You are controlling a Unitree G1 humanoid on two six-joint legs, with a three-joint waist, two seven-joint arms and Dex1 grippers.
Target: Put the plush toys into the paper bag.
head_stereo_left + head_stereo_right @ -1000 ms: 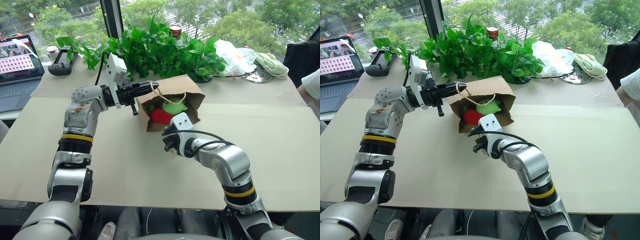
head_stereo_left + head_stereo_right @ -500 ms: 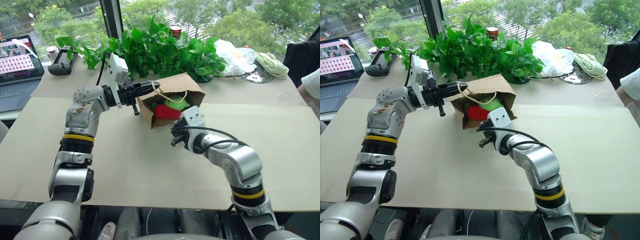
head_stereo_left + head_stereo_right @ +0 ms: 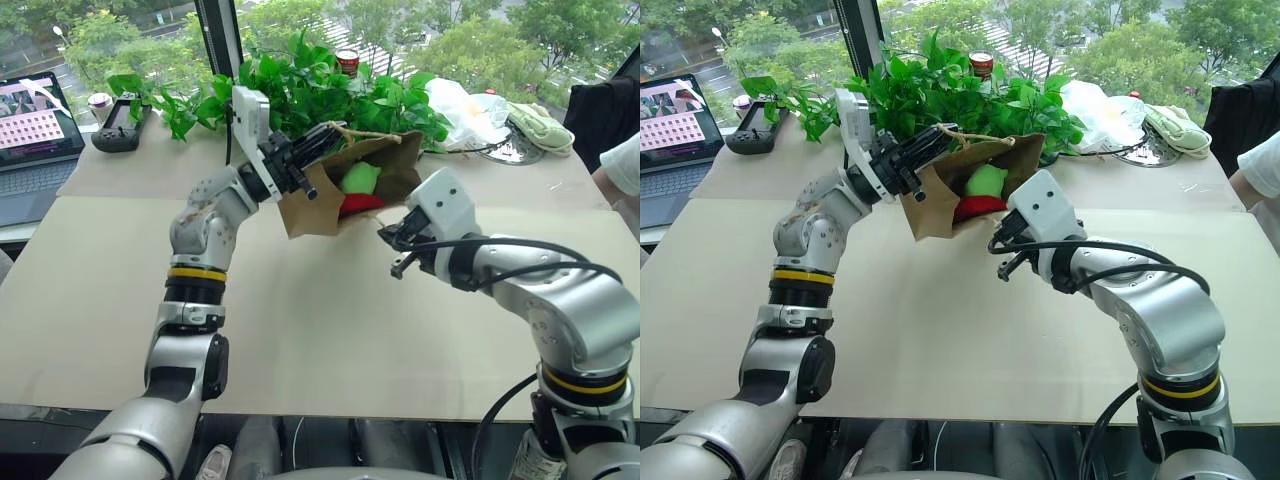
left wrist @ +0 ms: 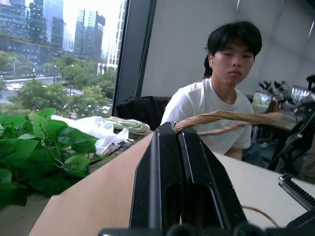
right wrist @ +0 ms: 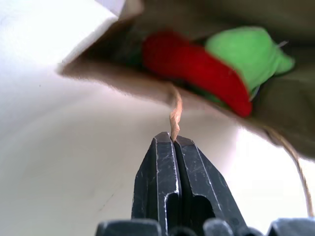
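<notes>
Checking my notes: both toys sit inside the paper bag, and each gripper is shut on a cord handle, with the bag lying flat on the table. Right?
Not quite. In the left eye view the bag is lifted off the table, hanging tilted between the left gripper and right gripper. The rest stands: chili and green toy inside, handles pinched.

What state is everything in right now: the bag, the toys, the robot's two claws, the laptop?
paper bag: lifted off the table, tilted, mouth open toward the camera.
red chili toy: inside the bag.
lime-green toy: inside the bag, above the chili.
left gripper: shut on the cord handle at the bag's upper edge.
right gripper: shut on the other cord handle.
laptop: open, screen lit.
</notes>
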